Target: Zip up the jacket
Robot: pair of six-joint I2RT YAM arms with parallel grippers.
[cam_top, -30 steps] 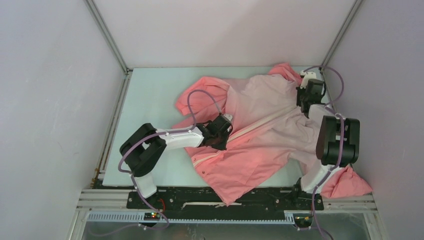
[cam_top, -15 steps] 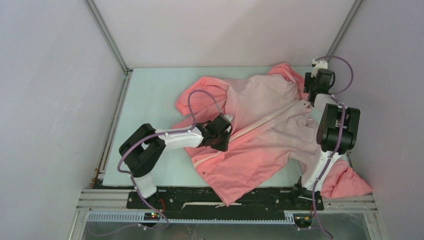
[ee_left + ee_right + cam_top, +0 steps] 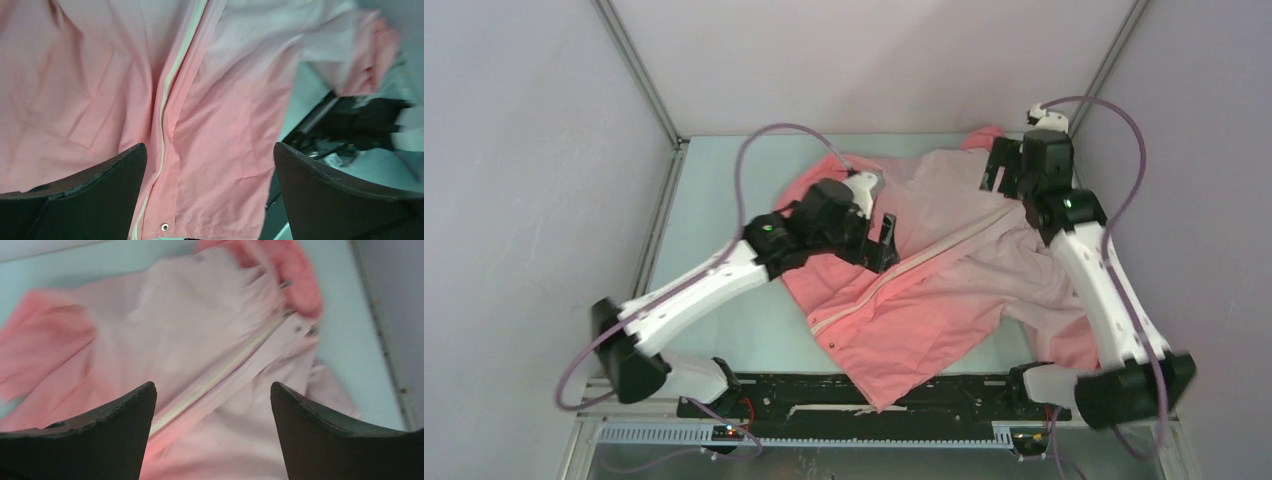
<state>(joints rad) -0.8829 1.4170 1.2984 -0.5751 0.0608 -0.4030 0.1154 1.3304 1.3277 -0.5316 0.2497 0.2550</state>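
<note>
The jacket lies spread on the table, coral pink at the near hem and pale pink toward the hood at the far right. Its light zipper runs diagonally and looks closed along the stretch in view. My left gripper hovers above the jacket's left side, open, holding nothing. In the left wrist view its jaws frame the zipper and a hem snap. My right gripper hangs open over the collar end, empty. The right wrist view looks down on the zipper and hood.
The pale green table is boxed in by grey walls with metal corner posts. A black rail runs along the near edge. The jacket's hem hangs over that rail, and one sleeve is bunched at the far left.
Both grippers went from shut to open and lifted off the jacket. The left arm rose. The right arm swung up, and its gripper now looks down on the collar.
</note>
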